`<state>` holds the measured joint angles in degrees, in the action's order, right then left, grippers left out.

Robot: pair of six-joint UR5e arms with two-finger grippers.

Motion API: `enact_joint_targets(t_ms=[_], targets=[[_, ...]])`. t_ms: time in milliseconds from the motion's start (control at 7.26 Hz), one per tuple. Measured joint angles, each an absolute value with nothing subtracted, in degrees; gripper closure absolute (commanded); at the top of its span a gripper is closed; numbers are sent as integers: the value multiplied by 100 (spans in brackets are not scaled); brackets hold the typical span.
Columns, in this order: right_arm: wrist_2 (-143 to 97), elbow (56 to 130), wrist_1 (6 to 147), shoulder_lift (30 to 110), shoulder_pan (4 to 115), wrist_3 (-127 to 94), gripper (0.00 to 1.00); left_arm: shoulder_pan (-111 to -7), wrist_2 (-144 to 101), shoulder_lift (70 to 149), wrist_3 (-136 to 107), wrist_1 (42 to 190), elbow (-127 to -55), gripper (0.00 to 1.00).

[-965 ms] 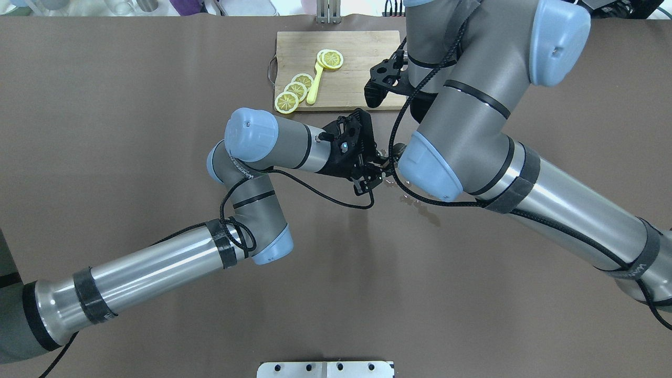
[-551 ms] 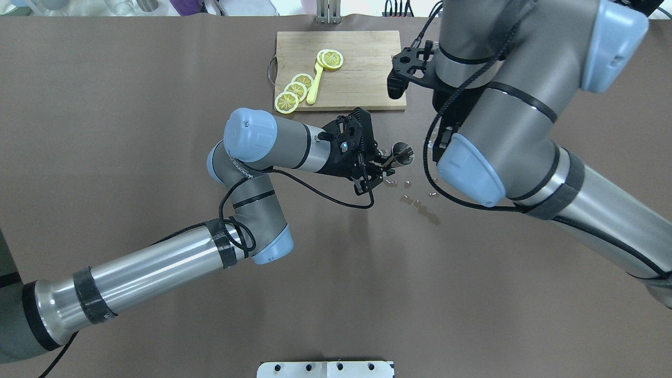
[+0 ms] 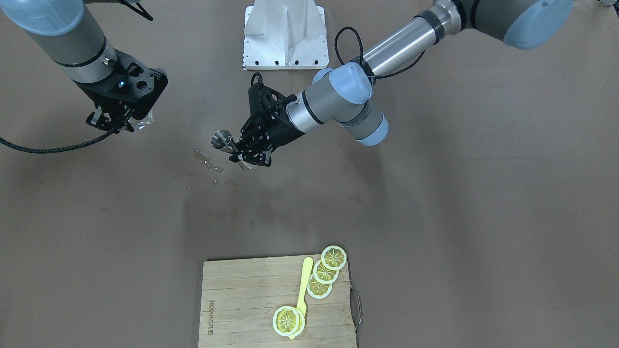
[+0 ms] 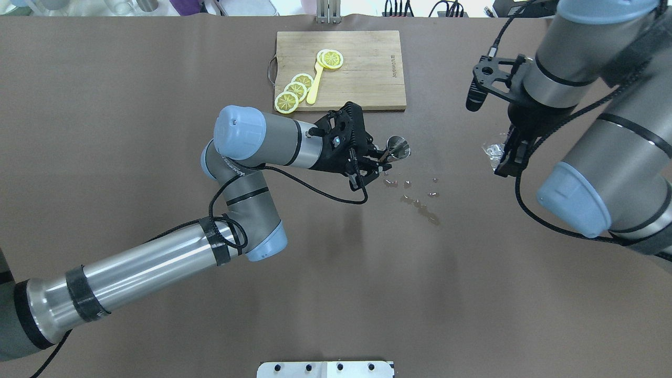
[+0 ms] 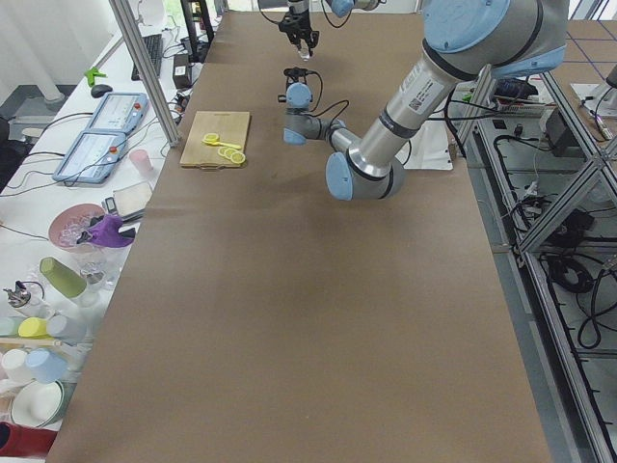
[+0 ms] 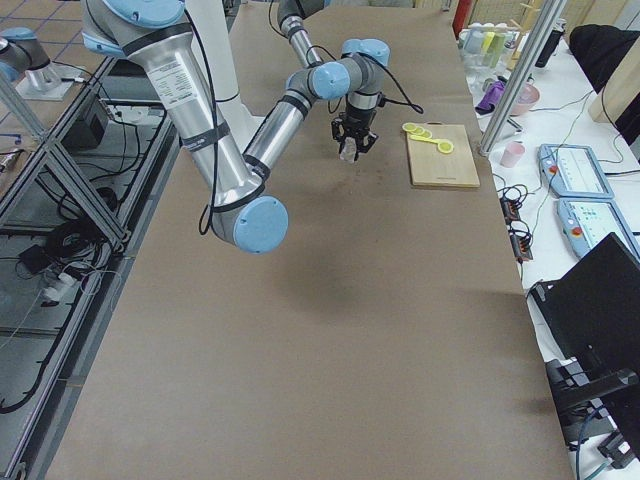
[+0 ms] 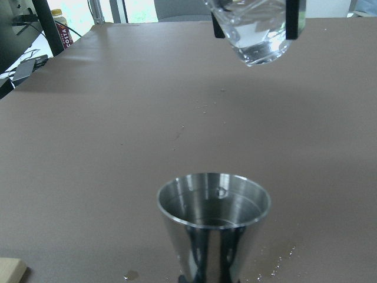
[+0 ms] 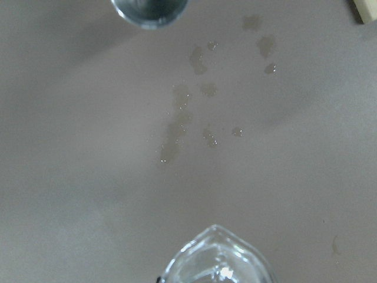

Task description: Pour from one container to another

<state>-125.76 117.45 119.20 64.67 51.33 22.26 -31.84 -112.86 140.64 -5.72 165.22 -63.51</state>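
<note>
My left gripper (image 4: pixel 382 157) is shut on the lower part of a shiny metal cup (image 4: pixel 398 147), which it holds upright above the brown table, mouth up. The cup (image 7: pixel 213 227) fills the bottom of the left wrist view. My right gripper (image 4: pixel 502 153) is shut on a clear glass (image 4: pixel 492 149) with water in it, held well to the right of the cup and apart from it. From the front, the glass (image 3: pixel 143 120) hangs under the right gripper (image 3: pixel 126 124), and the cup (image 3: pixel 221 140) sits in the left gripper (image 3: pixel 238 152). The glass (image 8: pixel 215 259) also shows in the right wrist view.
Water drops (image 4: pixel 420 202) lie on the table between the two grippers. A wooden cutting board (image 4: pixel 367 68) with lemon slices (image 4: pixel 295 90) and a yellow spoon (image 4: pixel 316 84) sits at the far middle. A white mounting plate (image 4: pixel 325 369) is at the near edge.
My right arm has swung to the right and away from the metal cup, carrying the glass with it. My left gripper with the cup has shifted slightly towards the board.
</note>
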Motion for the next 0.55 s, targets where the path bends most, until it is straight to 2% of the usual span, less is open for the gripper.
enact_joint_targets(t_ms=[551], targets=[[-13015, 11872, 10213, 8167, 5719, 2995, 100, -3465, -11286, 13238, -703, 16633, -7041, 100]])
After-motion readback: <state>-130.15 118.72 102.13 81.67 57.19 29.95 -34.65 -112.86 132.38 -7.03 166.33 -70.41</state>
